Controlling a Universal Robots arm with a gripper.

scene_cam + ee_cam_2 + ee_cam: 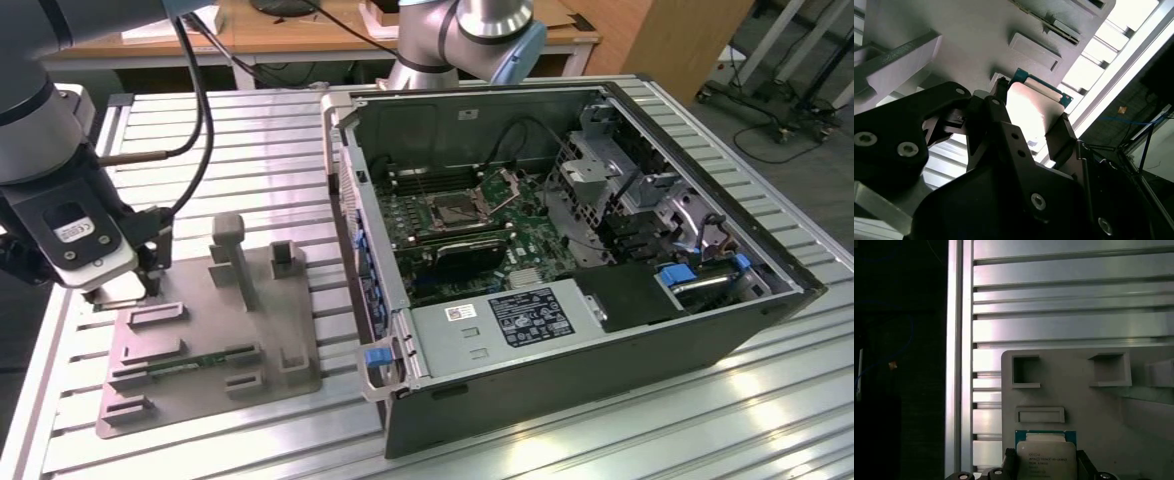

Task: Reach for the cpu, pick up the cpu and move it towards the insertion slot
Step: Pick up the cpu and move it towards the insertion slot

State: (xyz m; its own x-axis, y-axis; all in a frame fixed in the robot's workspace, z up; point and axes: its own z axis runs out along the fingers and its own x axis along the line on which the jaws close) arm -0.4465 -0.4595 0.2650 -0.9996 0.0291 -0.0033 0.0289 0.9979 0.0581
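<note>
At nine o'clock in the exterior view, our gripper [127, 290] sits low over the nine o'clock corner of the grey plastic fixture [274, 330], which lies flat on the ribbed table [627, 440]. In the first wrist view we see the cpu [1045, 458], silvery top up and green edge showing, against the fixture's face between the jaws. The second wrist view shows one black fingertip [1061, 131] against one side of the chip and its partner at the opposite side. From this we judge the jaws to be pinching the cpu by its edges. Whether the chip is off the fixture yet, we cannot tell.

A green memory stick [200, 362] rests in a recess toward five o'clock of the gripper. Well apart, toward three o'clock, stands the open computer case [441, 420]. Inside it is the insertion slot [458, 210], its dark centre bare and its hinged frame raised.

We judge the pick-up to be the step in hand, with the carry not yet begun. A lift from here calls for a straight rise with the chip level and the pinch even. It also needs enough height to clear the fixture's upright posts and the case wall.
</note>
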